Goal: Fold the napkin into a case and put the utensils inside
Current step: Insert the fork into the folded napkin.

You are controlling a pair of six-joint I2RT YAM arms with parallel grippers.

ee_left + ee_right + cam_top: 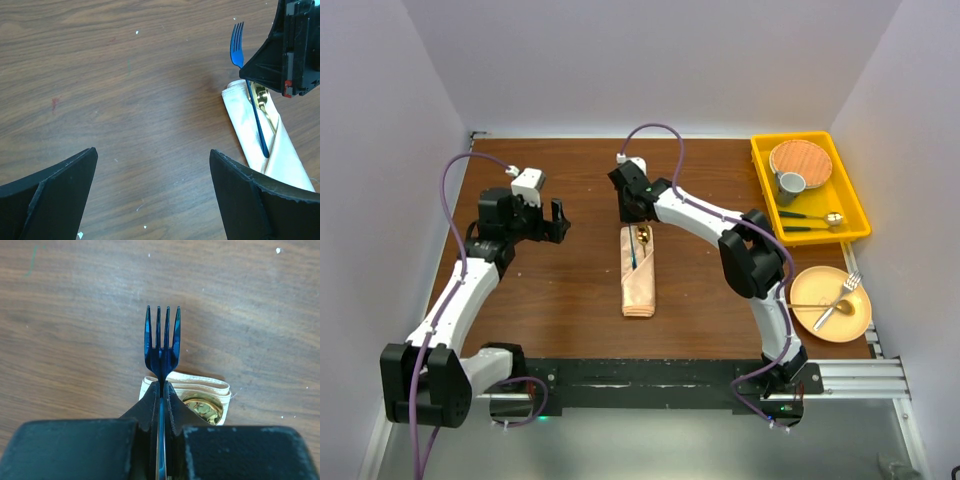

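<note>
Right wrist | right fingers (148, 412) clamp blue fork (162, 347) over case (200, 386) | left fingers (55, 190) spread wide, hovering

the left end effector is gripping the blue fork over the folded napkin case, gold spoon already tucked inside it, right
Not quite: it is the right end effector that is shut on the blue fork, as the right wrist view shows. The left end effector is open and holds nothing. The rest stands: the fork is over the folded napkin case, with the gold spoon inside it.

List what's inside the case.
A gold spoon bowl shows at the case's mouth; the lower end of its handle is hidden by cloth. The right pincer holds a blue fork over it.
</note>
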